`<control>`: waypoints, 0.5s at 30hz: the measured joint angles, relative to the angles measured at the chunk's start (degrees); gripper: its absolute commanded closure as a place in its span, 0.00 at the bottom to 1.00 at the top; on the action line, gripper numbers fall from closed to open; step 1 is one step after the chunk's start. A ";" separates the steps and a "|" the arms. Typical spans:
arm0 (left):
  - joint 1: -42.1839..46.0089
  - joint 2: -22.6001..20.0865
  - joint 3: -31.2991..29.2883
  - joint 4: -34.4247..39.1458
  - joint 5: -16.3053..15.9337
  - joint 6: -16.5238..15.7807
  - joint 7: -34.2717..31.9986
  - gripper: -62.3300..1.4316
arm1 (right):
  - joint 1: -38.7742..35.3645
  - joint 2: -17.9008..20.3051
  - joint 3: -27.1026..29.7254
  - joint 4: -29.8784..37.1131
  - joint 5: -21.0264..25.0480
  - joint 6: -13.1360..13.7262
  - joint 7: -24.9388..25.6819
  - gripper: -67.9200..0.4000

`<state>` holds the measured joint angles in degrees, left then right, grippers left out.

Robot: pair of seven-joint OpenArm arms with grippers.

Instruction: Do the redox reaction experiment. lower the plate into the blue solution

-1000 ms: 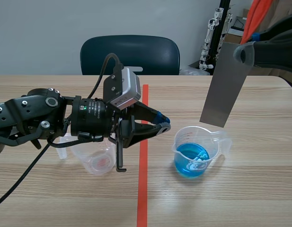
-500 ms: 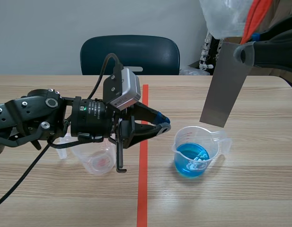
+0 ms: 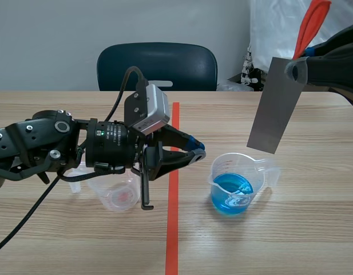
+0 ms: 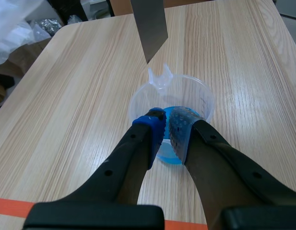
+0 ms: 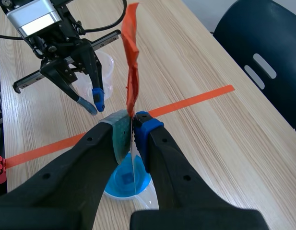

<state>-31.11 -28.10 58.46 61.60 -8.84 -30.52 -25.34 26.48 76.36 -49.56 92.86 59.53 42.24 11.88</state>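
Farthest left, under my left arm, a small clear cup (image 3: pixel 120 196) sits on the table with a reddish trace in its bottom. The left gripper (image 3: pixel 194 150) hovers low just past it, fingers drawn narrow, almost touching, with nothing between them. Beyond the orange-red tape line (image 3: pixel 172 229) stands the beaker of blue solution (image 3: pixel 236 184), upright, its mouth unobstructed. Further right the metal plate (image 3: pixel 276 106) hangs tilted in the air. The right gripper (image 3: pixel 296 67) is clamped on its top edge, and an orange-red strip (image 3: pixel 310 23) sticks up above the pinch. The plate's lower edge is above the beaker's far rim, clear of the liquid. I judge the pickup and carry done. What's left is centring the plate over the mouth and lowering it into the blue.
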 measured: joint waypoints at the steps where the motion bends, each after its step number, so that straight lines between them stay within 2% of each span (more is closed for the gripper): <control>1: 0.11 -0.22 -0.31 0.00 -0.02 0.00 -0.68 0.88 | 0.00 -0.15 0.00 -0.17 -0.11 0.00 0.00 0.99; 6: 3.87 -3.45 -7.32 0.00 -0.09 -0.13 -7.34 0.89 | 0.00 -1.79 0.00 -1.05 -1.31 0.00 0.02 0.99; 15: 17.94 -11.19 -21.55 0.00 -0.02 -0.85 -18.71 0.89 | 0.00 -4.00 0.00 -3.32 -1.81 0.00 -0.61 0.99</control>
<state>-13.17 -39.29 36.91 61.60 -8.86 -31.38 -44.05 26.48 72.36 -49.56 89.54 57.71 42.24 11.27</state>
